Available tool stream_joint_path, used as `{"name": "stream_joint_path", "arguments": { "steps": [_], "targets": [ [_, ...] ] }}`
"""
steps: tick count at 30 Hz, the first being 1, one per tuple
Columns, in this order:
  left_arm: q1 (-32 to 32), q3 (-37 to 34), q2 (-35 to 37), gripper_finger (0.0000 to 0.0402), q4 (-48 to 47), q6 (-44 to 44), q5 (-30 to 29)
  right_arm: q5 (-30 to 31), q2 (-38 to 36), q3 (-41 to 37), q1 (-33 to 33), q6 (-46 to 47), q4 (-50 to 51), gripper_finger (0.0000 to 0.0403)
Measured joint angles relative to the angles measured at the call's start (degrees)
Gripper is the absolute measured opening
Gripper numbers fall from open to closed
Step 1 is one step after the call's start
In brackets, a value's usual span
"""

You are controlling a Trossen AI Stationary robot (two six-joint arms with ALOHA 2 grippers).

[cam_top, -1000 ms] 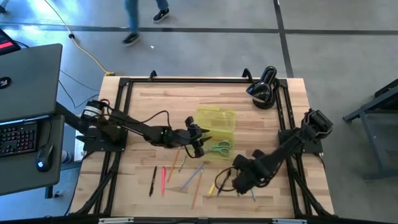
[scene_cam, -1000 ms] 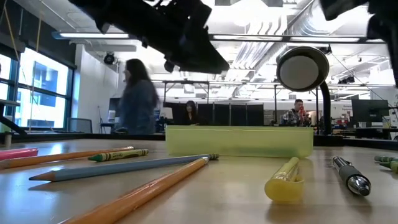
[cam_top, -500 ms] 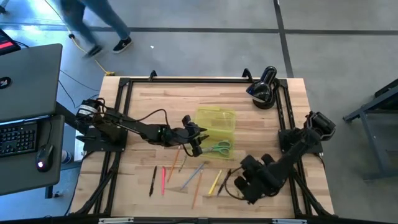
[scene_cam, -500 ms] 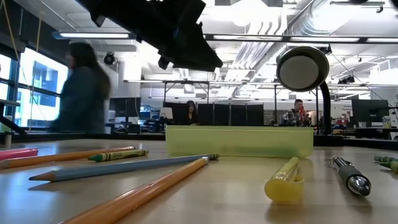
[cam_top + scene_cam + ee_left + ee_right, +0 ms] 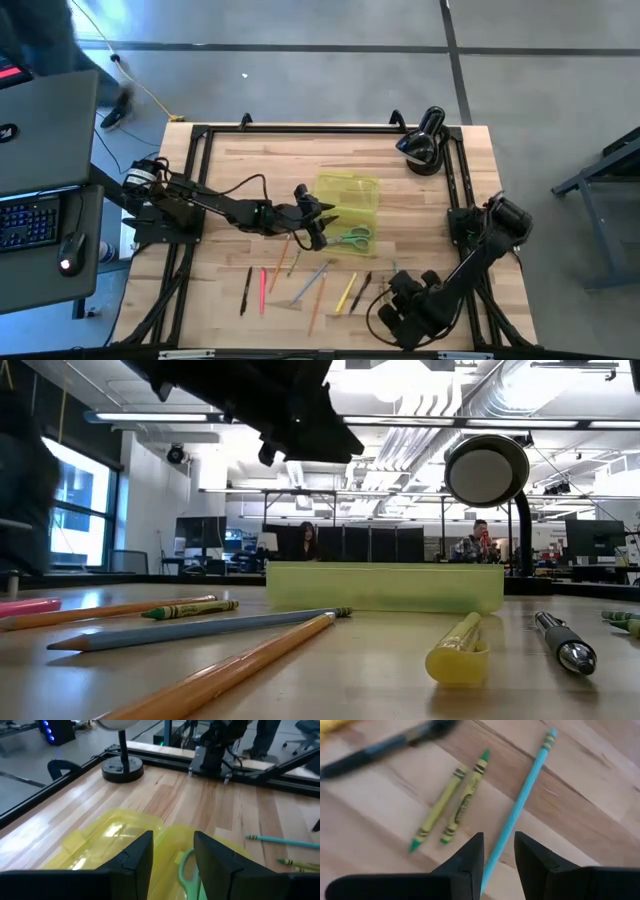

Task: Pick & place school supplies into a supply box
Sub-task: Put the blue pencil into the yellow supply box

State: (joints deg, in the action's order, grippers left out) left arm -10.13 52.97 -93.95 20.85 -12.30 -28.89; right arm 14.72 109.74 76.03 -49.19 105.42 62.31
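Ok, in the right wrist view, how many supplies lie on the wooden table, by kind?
Green wax crayons: 2
Light-blue wooden pencil: 1
Black plastic pen: 1
Yellow item, cut off at the edge: 1
Total: 5

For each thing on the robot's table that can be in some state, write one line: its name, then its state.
supply box: open, lid folded out flat.
green-handled scissors: shut, lying in the box.
left gripper: open, empty, at the box's edge.
right gripper: open, empty, near the table's front edge.
light blue pencil: loose on the table.
two green crayons: loose, side by side.
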Motion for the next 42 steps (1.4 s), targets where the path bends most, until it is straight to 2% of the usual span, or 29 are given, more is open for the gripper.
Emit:
{"name": "stream_joint_path", "arguments": {
  "steps": [8, 30, 42],
  "targets": [
    [0.0, 0.0, 0.0, 0.0172, 0.0, 0.0, 0.2, -1.2, 5.8, 0.0, 0.0, 1.3, -1.1, 0.0087],
    [0.0, 0.0, 0.0, 0.0172, 0.0, 0.0, 0.0, 1.2, 5.9, 0.0, 1.1, 1.0, 0.6, 0.0087],
    [0.0, 0.0, 0.0, 0.0172, 0.0, 0.0, 0.0, -2.5, 5.8, -1.3, 1.6, 2.7, 2.0, 0.0082]
  ]
}}
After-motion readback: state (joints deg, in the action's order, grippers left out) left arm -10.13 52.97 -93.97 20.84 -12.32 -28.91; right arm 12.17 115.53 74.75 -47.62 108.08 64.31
